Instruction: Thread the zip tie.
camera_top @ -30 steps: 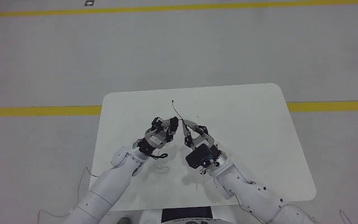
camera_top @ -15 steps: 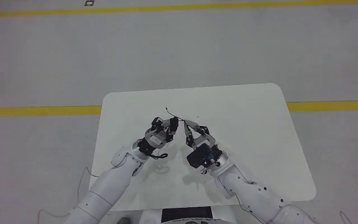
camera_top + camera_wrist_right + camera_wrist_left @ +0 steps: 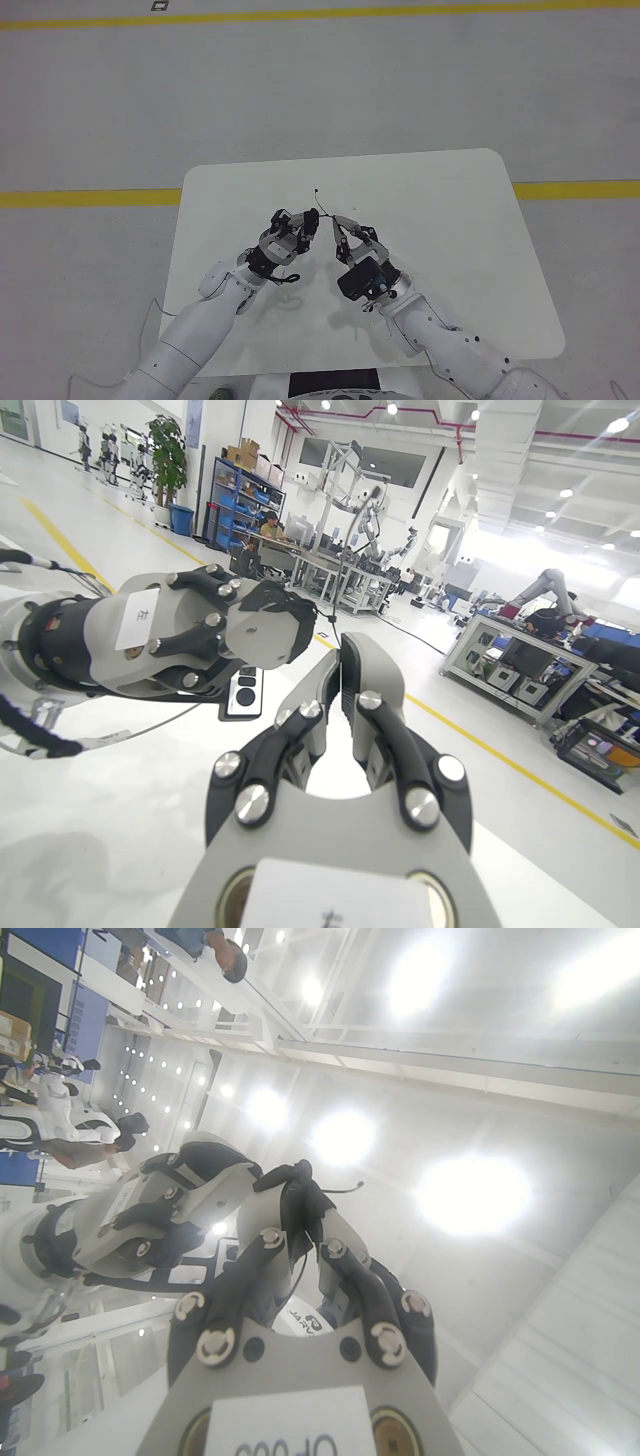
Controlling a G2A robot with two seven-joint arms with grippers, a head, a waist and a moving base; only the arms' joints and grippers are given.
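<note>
A white table with rounded corners (image 3: 450, 200) is set on a pale grey floor crossed by yellow lines (image 3: 100, 197). A bright workshop with racks and benches is seen behind in the right wrist view.

The right gripper (image 3: 340, 660) is closed tight. Its two ribbed pads are pressed together on a thin black plastic zip tie (image 3: 339, 600), and the free strand is carried up and away from the fingertips to a small knob at its end. The grip is probably taken low on the strand so that the flexible strip is kept stiff enough to be aimed.

Just left of it, the left gripper (image 3: 305, 620) is held tip to tip with the right one. Its black-wrapped fingertips appear shut on the same zip tie. That end is probably held steady as the target while the other end is steered toward it.

In the top view, the zip tie (image 3: 320, 201) is held lifted off the table, around its middle. It is placed between the left gripper (image 3: 308, 222) and the right gripper (image 3: 340, 228), with its end pointing to the far side.

A white label (image 3: 137, 620) with a printed mark is fixed on the back of the left gripper. Similar printed labels are carried on both wrists near the cameras. Their print is not read out here.
</note>
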